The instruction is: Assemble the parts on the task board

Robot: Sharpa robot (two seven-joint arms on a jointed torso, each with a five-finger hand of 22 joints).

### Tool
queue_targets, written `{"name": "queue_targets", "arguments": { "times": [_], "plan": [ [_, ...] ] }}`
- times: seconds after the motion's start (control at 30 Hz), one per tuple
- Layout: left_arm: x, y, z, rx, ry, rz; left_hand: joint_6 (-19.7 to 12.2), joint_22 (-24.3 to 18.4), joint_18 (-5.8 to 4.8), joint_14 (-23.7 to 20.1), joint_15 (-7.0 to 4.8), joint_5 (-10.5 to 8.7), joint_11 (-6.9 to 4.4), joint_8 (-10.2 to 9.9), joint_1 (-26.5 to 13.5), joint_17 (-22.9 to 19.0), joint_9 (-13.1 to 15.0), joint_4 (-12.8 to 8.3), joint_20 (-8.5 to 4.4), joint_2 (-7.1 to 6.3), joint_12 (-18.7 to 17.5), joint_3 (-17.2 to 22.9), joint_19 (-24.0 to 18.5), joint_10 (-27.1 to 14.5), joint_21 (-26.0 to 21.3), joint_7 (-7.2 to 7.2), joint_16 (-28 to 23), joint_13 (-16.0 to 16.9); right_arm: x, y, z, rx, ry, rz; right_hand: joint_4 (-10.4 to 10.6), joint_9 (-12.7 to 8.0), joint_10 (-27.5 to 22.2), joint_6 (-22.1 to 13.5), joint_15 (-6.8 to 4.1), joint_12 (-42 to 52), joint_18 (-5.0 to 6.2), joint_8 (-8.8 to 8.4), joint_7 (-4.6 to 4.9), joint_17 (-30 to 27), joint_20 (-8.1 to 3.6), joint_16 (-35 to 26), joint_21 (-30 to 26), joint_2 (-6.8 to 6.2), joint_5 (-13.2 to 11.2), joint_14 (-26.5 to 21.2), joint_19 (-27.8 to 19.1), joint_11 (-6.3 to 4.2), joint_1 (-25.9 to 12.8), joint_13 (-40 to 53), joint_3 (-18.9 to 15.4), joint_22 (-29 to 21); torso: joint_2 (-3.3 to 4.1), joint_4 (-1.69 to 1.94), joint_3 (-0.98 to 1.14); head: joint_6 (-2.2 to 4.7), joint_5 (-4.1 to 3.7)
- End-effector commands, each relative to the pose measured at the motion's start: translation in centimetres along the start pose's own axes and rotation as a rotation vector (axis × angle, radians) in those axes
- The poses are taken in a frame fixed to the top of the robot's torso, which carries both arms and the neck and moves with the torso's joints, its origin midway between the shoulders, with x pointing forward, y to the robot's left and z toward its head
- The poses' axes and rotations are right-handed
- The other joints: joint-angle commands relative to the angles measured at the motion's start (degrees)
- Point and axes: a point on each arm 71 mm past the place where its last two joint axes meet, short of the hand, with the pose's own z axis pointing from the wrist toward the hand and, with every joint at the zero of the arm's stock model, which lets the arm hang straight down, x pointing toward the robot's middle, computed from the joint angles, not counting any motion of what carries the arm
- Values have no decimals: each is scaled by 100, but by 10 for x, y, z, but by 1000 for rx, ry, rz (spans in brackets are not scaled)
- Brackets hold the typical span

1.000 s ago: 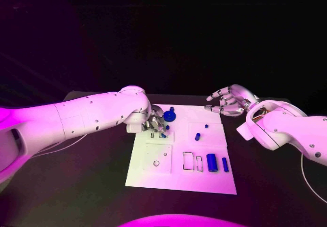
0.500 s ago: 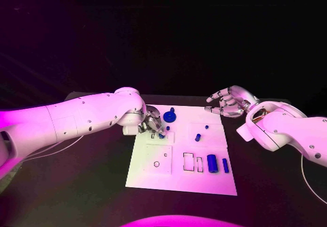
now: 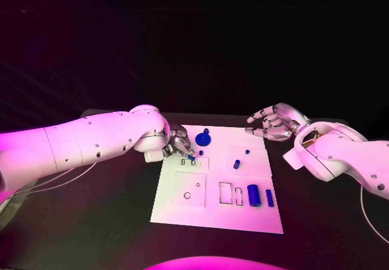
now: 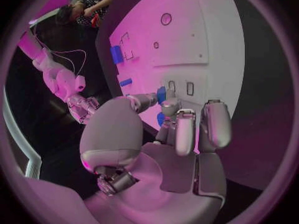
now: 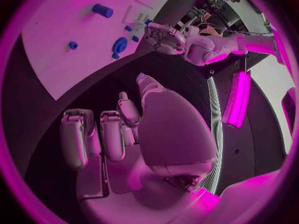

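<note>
The white task board (image 3: 215,211) lies in the middle of the black table. My left hand (image 3: 180,143) hovers over its far left corner, just past two small rectangular slots (image 3: 188,162). In the left wrist view its thumb and a finger pinch a small blue part (image 4: 161,94) beside those slots (image 4: 181,88). On the board sit a blue gear-like piece (image 3: 203,138), a small peg (image 3: 201,151), another peg (image 3: 236,164), a thick cylinder (image 3: 253,194) and a narrow bar (image 3: 269,197). My right hand (image 3: 275,124) hangs beyond the far right corner, fingers loosely curled and holding nothing.
Rectangular cut-outs (image 3: 230,193) and a round hole (image 3: 187,195) mark the near half of the board. Bare black table surrounds the board (image 5: 69,20) on all sides. The left forearm (image 3: 89,146) reaches over the table's left part.
My left hand has drawn back and up a little from the two slots toward the board's far left corner. The right hand has hardly moved.
</note>
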Motion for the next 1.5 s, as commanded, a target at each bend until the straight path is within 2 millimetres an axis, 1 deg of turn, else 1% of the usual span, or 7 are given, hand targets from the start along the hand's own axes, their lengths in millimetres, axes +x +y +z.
{"name": "queue_targets", "arguments": {
  "times": [0.03, 0.17, 0.37, 0.77, 1.0, 1.1, 1.5],
  "plan": [
    [0, -1, 1, 1, -78, 18, 102, -1, -107, 500, -39, 111, -10, 24, -48, 1218, 417, -1006, -18, 5, 25, 1024, 10, 47, 7, -74, 18, 43, 1, 0, 0, -4, 15, -5, -7, -6, -16, 29, 12, -15, 48, 38, -15, 888, 15, -21, -30, 11, 26, 456, 356, 1, -22, 1, 36, 1226, 4, -8, -1, -9, 21],
    [5, 0, 4, -7, -102, 54, 109, -5, -107, 501, -44, 149, -15, 33, -70, 1219, 425, -1016, -23, -1, 40, 1033, 9, 66, 5, -78, 19, 68, 1, 0, 1, -5, 13, -8, -7, -6, -16, 29, 12, -15, 48, 38, -15, 888, 15, -21, -30, 11, 26, 456, 356, 1, -22, 1, 36, 1226, 5, -10, -6, -12, 30],
    [12, 0, 7, -11, -116, 87, 124, -7, -106, 503, -50, 201, -23, 48, -105, 1223, 437, -1029, -28, -18, 73, 1038, 9, 109, 4, -87, 21, 125, 1, -1, 1, -7, 12, -14, -7, -6, -16, 29, 12, -15, 48, 38, -15, 888, 15, -21, -30, 11, 26, 456, 356, 1, -22, 1, 36, 1226, 2, -13, -5, -22, 40],
    [18, -2, 10, -9, -103, 101, 142, 7, -109, 503, -60, 268, -33, 70, -156, 1225, 453, -1043, -36, -40, 106, 1045, 20, 152, 10, -100, 22, 181, 2, -1, 1, -6, 16, -16, -3, -6, -16, 33, 11, -17, 49, 42, -16, 888, 15, -21, -35, 7, 37, 456, 354, 0, -32, -2, 42, 1224, 8, -22, -7, -35, 43],
    [20, 0, 11, -21, -73, 119, 151, 21, -113, 503, -63, 281, -39, 83, -185, 1222, 462, -1050, -39, -62, 127, 1037, 28, 177, 16, -107, 20, 219, 2, -1, 1, -6, 16, -16, -1, -7, -16, 35, 11, -18, 49, 45, -16, 880, 14, -26, -36, 4, 44, 454, 354, -1, -40, -5, 48, 1224, 7, -16, -1, -39, 26],
    [20, 0, 12, -25, -70, 133, 160, 24, -113, 504, -65, 283, -42, 94, -201, 1225, 468, -1050, -40, -69, 145, 1029, 29, 199, 17, -112, 21, 250, 2, -1, 1, -7, 17, -16, -1, -7, -16, 35, 11, -18, 49, 45, -16, 880, 14, -26, -36, 4, 44, 454, 354, -1, -40, -5, 48, 1224, 6, -14, -5, -39, 27],
    [20, 0, 15, -38, -72, 175, 193, 13, -111, 491, -86, 286, -69, 139, -257, 1178, 482, -1050, -54, -63, 204, 1010, 26, 280, 10, -143, -6, 333, 2, 0, 1, -9, 18, -16, 5, -8, -9, 39, 10, -13, 47, 51, -17, 885, 13, -23, -28, 8, 61, 455, 358, -2, -56, -3, 61, 1228, 9, -20, -5, -51, 36]
  ]
}}
